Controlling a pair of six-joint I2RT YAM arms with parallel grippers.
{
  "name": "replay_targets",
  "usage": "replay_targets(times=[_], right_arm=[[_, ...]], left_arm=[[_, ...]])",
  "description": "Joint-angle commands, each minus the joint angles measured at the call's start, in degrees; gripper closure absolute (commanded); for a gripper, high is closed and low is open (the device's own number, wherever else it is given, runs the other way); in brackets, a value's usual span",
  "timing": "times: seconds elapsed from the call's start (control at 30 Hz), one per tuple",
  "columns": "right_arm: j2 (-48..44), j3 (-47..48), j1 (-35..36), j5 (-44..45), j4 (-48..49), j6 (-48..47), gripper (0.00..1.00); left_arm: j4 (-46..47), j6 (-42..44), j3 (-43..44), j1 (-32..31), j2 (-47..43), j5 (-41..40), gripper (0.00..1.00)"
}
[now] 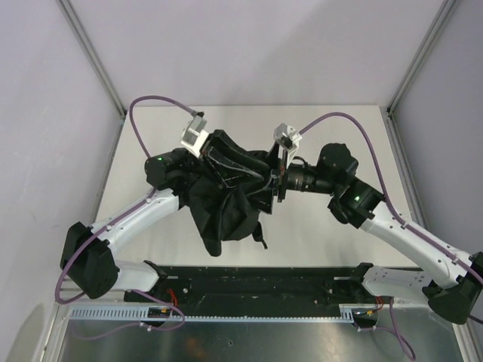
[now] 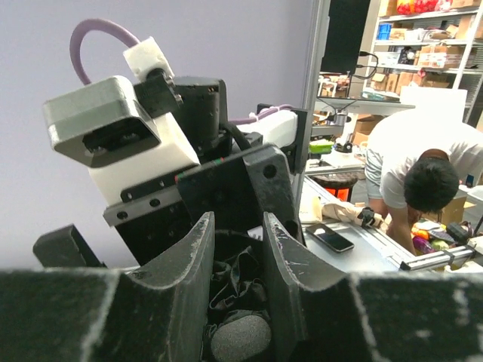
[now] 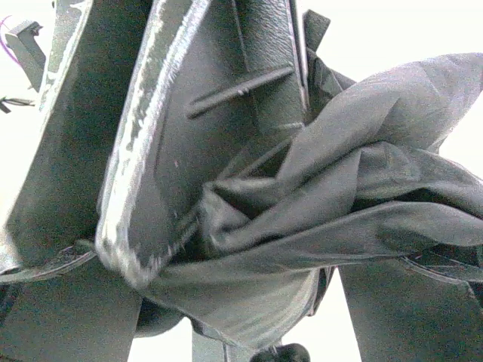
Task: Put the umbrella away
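Black umbrella (image 1: 226, 200) — collapsed, fabric bunched and drooping.

Seen from above, the light is soft and even, yet the umbrella (image 1: 226, 204) is for us one dark mass with little detail. Behind the right pincer (image 3: 256, 256) the background is burnt out to white. The left pincer (image 2: 238, 294), close to its camera, looks grainy and unsharp.

Left hand (image 2: 238, 249) clamped; right hand (image 1: 280, 181) spread wide, opposite.
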Motion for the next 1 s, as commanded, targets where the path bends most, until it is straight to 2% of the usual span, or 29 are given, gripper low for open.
replay_targets(times=[0.0,0.17,0.3,0.37,0.47,0.63,0.7,0.77,0.87,0.9,0.97], right_arm=[[0.0,-2.8,6.0,11.1,16.7,0.5,0.01],[0.6,-4.0,7.0,15.5,20.4,-1.5,0.01],[0.5,-5.7,7.2,14.4,25.3,-0.8,0.04],[0.7,-6.1,7.2,12.7,26.5,-0.4,0.14],[1.2,-6.2,7.5,9.9,26.2,0.1,0.42],[0.2,-6.4,7.9,8.1,23.4,-1.2,0.73],[-0.5,-6.7,8.0,7.3,22.7,-1.2,0.91],[-1.4,-7.4,8.0,7.0,22.4,-0.8,0.98],[-4.1,-9.6,7.9,8.9,20.9,-0.8,1.0],[-5.2,-10.6,7.7,10.3,20.2,-0.9,1.0],[-7.5,-12.5,6.1,11.7,18.4,-0.1,1.0]], left_arm=[[7.6,3.3,2.9,-4.1,1.1,-5.5,1.0],[9.6,1.4,2.8,-5.2,1.5,-5.8,1.0],[11.4,0.4,2.0,-5.9,1.7,-6.5,1.0],[12.1,-0.2,1.9,-6.2,2.0,-6.6,1.0],[12.6,-0.5,2.1,-6.5,2.3,-6.8,1.0],[13.0,-0.9,2.9,-7.1,3.4,-6.2,1.0],[13.1,-1.0,3.2,-7.2,3.8,-6.0,1.0],[13.2,-1.2,3.7,-7.2,4.1,-5.7,1.0],[13.1,-2.1,4.7,-7.1,4.4,-5.5,0.99],[12.9,-2.9,5.0,-6.7,4.6,-5.5,0.92],[12.3,-4.9,5.7,-5.4,4.8,-5.7,0.66]])
